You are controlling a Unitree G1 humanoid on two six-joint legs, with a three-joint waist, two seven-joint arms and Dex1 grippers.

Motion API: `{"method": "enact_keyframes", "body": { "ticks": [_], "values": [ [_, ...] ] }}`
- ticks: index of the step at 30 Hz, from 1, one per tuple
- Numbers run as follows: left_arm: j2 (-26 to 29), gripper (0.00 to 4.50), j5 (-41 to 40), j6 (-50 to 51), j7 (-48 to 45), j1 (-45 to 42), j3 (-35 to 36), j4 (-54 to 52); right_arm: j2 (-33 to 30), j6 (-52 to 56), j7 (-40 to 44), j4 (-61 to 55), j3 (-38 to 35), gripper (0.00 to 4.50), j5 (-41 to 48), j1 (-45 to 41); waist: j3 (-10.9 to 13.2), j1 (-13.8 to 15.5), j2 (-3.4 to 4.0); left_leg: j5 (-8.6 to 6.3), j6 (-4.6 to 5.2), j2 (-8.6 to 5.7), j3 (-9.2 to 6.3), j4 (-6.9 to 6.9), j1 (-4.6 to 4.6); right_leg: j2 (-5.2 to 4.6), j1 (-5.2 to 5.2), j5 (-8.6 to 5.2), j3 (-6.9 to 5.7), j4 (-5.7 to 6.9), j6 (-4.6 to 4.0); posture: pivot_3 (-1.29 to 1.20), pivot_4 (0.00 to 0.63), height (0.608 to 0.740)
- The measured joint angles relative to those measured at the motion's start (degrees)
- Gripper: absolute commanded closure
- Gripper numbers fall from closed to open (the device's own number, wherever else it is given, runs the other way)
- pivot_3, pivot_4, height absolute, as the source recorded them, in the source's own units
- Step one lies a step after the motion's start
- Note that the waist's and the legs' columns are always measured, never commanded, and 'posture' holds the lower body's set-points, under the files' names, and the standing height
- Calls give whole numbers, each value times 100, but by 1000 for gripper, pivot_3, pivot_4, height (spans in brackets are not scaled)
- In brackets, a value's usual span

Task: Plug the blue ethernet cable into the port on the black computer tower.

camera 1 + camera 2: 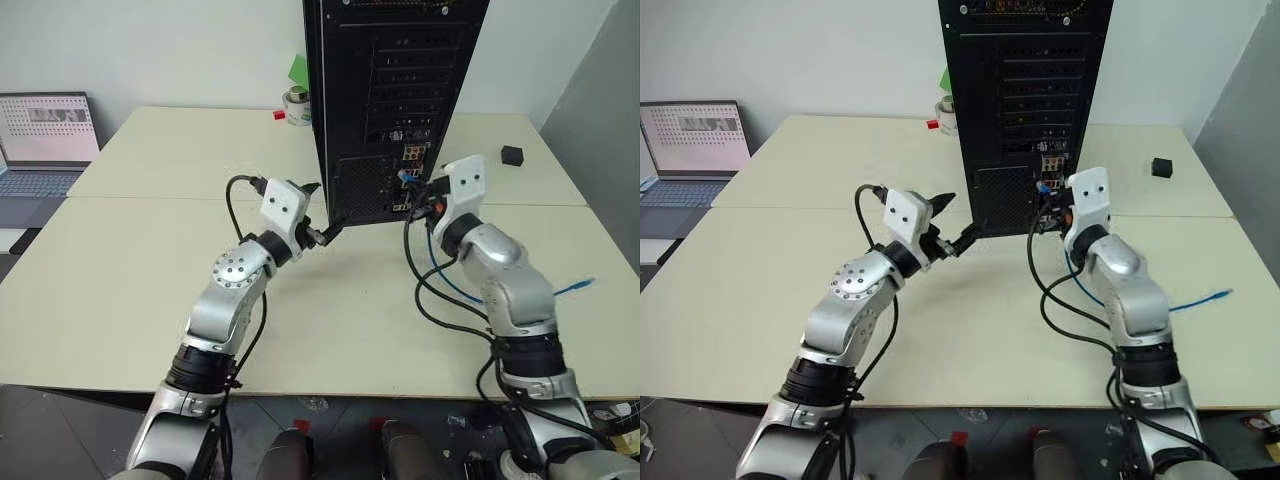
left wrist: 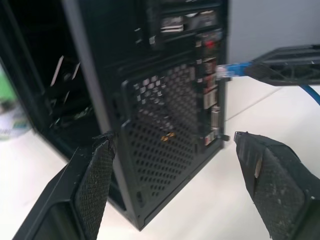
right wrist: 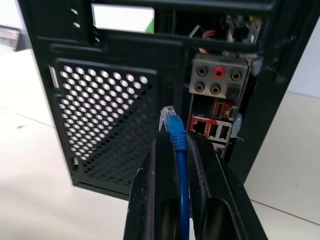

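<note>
Right pincer (image 3: 175, 150) pinching blue ethernet cable (image 3: 176, 135), tower's connectors (image 3: 216, 107) close

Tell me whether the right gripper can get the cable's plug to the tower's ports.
Probably yes: the right gripper holds the blue ethernet cable just short of the black computer tower, nothing between.

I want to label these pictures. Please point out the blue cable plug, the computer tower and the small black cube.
blue cable plug (image 3: 169, 118), right wrist view, clear tip.
computer tower (image 1: 355, 110), left eye view, rear panel.
small black cube (image 1: 513, 155), left eye view, top.
</note>
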Motion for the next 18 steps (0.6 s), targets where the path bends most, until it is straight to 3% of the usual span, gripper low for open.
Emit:
{"method": "enact_keyframes", "body": {
  "ticks": [18],
  "values": [
    [-221, 538, 206, 418, 330, -1, 114, -239, 458, -486, -774, 900, -78, 4500, -475, -240, 0, 5, 0, 0, 0, -1, 4, -1, 0, -1, 0, 0, 3, -1, -1, 0, 150, 740]
  ]
}}
